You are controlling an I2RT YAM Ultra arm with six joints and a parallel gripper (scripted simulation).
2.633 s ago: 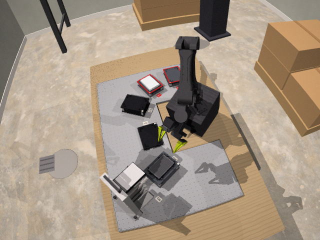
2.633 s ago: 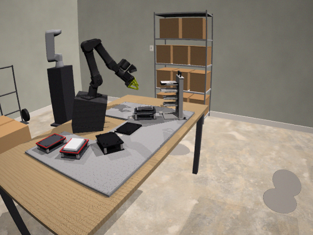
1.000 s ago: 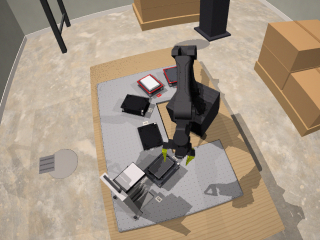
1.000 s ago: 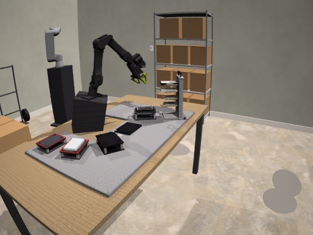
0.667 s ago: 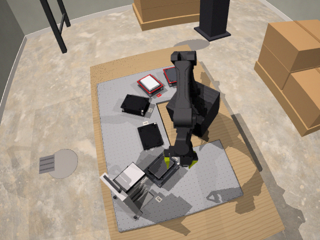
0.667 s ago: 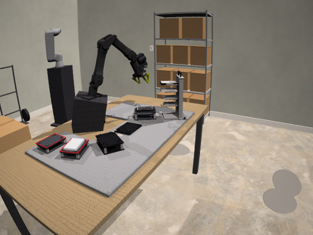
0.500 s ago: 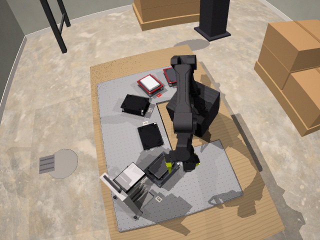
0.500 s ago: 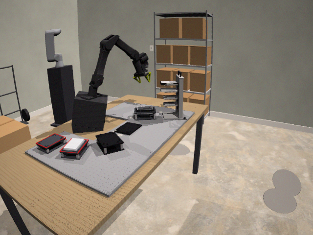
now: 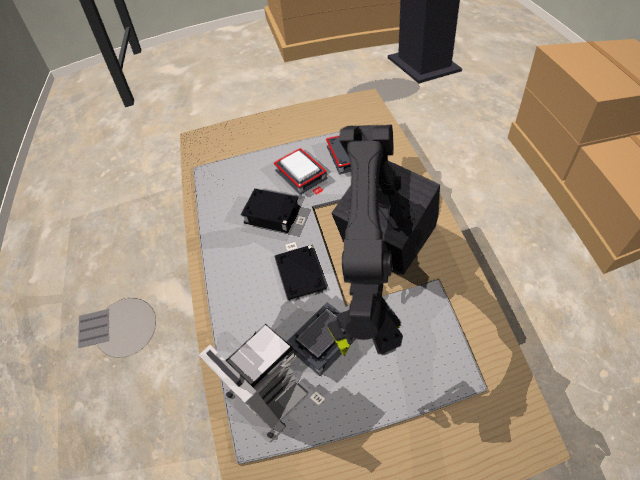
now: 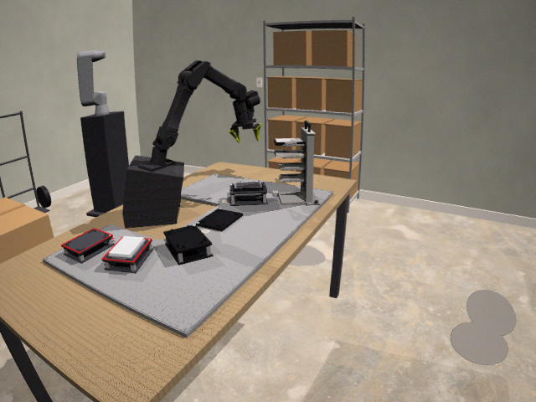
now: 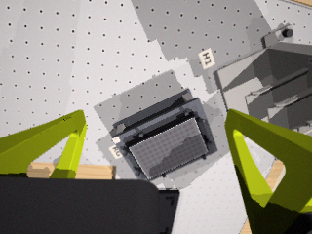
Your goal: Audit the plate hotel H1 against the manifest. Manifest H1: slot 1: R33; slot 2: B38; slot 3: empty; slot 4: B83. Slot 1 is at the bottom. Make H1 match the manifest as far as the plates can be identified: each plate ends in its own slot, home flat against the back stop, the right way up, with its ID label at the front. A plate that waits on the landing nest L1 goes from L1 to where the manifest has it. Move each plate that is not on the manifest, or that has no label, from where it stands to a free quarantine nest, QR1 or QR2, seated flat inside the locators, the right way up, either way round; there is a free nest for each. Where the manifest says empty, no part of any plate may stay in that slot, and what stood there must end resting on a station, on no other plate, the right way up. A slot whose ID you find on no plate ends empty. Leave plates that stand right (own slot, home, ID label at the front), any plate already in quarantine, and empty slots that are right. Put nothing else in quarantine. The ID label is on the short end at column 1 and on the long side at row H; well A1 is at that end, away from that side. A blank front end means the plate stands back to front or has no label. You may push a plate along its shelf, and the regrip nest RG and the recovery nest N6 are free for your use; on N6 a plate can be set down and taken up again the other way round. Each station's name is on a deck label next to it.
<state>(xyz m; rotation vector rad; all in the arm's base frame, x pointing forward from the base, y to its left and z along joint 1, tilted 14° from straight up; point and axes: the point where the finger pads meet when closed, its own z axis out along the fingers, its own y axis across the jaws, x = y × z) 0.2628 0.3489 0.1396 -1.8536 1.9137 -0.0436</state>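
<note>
The plate hotel H1 [image 9: 247, 388] [image 10: 308, 166] [image 11: 280, 80] stands at the deck's end. A light-topped plate [image 9: 258, 350] [image 10: 288, 141] lies in its top slot; I cannot tell what the lower shelves hold. A grey well plate [image 9: 318, 334] [image 10: 248, 186] [image 11: 169, 146] sits on the raised RG nest [image 11: 122, 128] right in front of the hotel. My gripper [image 9: 339, 346] [image 10: 245, 131] [image 11: 155, 117] is open and empty. It hangs high above that plate and points down at it.
Two red-rimmed quarantine nests stand at the far end: one [image 9: 300, 167] [image 10: 126, 248] bears a white plate, the other [image 9: 338, 151] [image 10: 86, 241] has a dark top. A raised black nest [image 9: 269, 209] [image 10: 188, 243] and a flat black pad [image 9: 300, 272] [image 10: 219, 219] lie between.
</note>
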